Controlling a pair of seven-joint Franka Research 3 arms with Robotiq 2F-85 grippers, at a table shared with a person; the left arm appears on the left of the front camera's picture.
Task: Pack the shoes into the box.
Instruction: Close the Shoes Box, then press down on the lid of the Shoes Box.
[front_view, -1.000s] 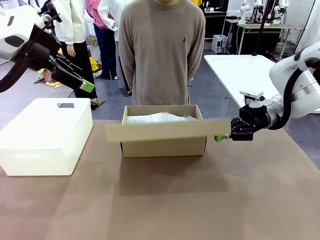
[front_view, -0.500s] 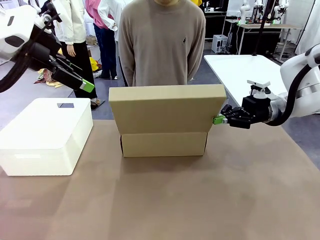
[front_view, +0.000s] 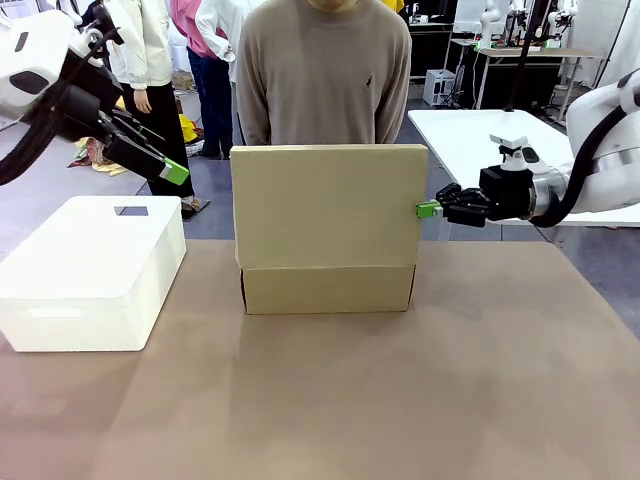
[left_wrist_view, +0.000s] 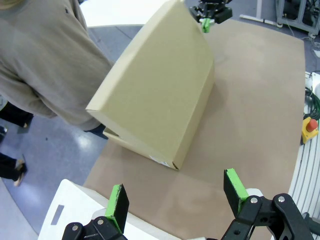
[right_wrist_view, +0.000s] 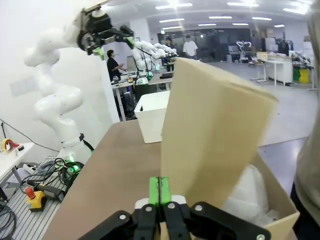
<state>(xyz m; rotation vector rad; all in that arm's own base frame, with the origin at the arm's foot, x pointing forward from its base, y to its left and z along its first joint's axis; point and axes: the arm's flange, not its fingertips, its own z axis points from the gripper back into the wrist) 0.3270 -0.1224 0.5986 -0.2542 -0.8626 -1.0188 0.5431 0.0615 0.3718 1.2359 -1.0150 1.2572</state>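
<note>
- Box (front_view: 328, 288) of tan cardboard sits mid-table, its flat flap lid (front_view: 325, 207) standing upright just beside the right gripper (front_view: 428, 209), whose green pads are pressed together at the lid's edge.
- White tissue paper (right_wrist_view: 247, 195) lines the box beyond that gripper's fingertips.
- One white plastic bin (front_view: 92, 270) lies below the left gripper (left_wrist_view: 175, 195), jaws spread wide, holding nothing.

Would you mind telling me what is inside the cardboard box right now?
In the right wrist view, white tissue paper lines the box. No shoes are visible there, though the raised lid hides much of the interior. From the front, the lid blocks the inside entirely.
</note>
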